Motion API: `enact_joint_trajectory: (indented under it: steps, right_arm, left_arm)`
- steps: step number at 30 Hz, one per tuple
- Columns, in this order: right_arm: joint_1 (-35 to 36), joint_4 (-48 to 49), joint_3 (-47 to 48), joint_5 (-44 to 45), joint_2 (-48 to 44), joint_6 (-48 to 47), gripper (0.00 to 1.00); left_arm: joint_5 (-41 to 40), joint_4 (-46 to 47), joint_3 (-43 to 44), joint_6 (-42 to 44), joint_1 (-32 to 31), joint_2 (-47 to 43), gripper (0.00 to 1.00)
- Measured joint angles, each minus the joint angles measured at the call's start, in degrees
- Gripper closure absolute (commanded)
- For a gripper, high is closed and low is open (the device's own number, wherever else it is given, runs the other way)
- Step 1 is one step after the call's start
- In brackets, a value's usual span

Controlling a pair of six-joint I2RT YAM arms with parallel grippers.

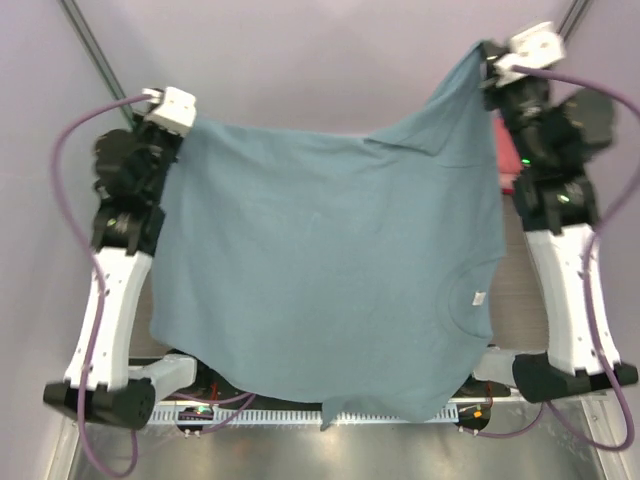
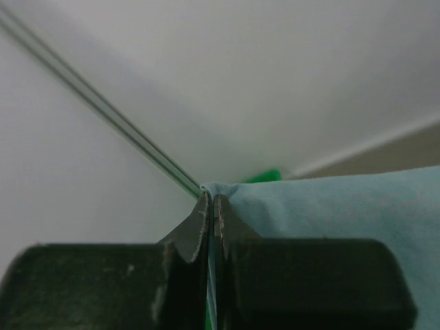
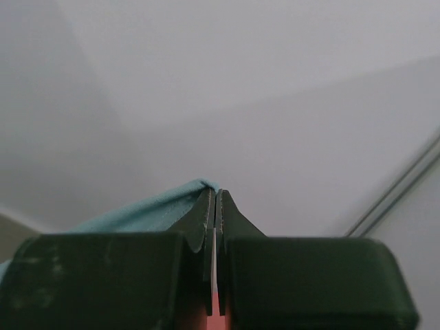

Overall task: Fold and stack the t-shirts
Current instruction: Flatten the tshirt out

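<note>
- The blue-grey t-shirt [image 1: 330, 260] hangs spread above the middle of the worktop. Its top edge is stretched between the far-left and far-right corners, and its loose edge sags over the near edge.
- Its long axis runs left to right. The neck, marked by the white label [image 1: 478, 297], points toward the right edge, and we judge the hem lies to the left.
- The left gripper [image 2: 210, 206] is clenched on one corner of the cloth, and the right gripper [image 3: 215, 199] is clenched on the opposite one.
- Each hold is a thin pinch at the very edge, so we think a sharp tug could pull a corner free.
- The sagging cloth drapes over the arm bases at the near edge and could snag there or bunch when lowered.
- A red tray [image 1: 503, 150] peeks out by the right edge.
</note>
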Motion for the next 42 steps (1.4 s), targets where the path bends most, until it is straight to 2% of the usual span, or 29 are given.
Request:
enact_joint_trajectory:
  steps: [6,9,13,17,21,27,33,42]
  right_arm:
    - [0.00,2.64,-21.53,-1.40,8.24,-1.86,0.99]
    - [0.00,3.32,-26.27,-1.77,14.43,-2.64,0.99]
    - [0.02,6.99,-26.27,-1.73,22.84,-4.11,0.99]
    - [0.00,8.70,-18.21,-0.98,34.16,-5.60,0.99]
    - [0.00,9.14,-5.51,1.01,46.71,-6.84,0.99]
    - [0.00,6.23,15.43,4.42,64.32,-7.98,0.99]
    - [0.00,3.89,23.10,6.27,70.62,-7.89,0.99]
    - [0.00,7.15,29.92,9.73,72.54,-8.39,0.99]
  left_arm:
    - [2.99,-1.36,-15.82,0.24,-0.13,8.59,1.00]
    - [4.48,0.70,-21.64,0.44,-0.28,11.82,1.00]
    - [5.27,6.93,-24.37,0.70,-0.50,18.64,1.00]
    - [4.79,12.09,-23.15,0.79,-0.66,26.43,1.00]
    - [1.77,14.23,-17.29,0.74,-0.72,36.00,1.00]
    - [-3.45,13.31,0.48,-0.17,-0.63,52.00,1.00]
    - [-5.92,12.59,9.97,-0.96,-0.52,59.91,1.00]
    - [-7.10,12.02,17.62,-1.62,0.55,63.12,1.00]
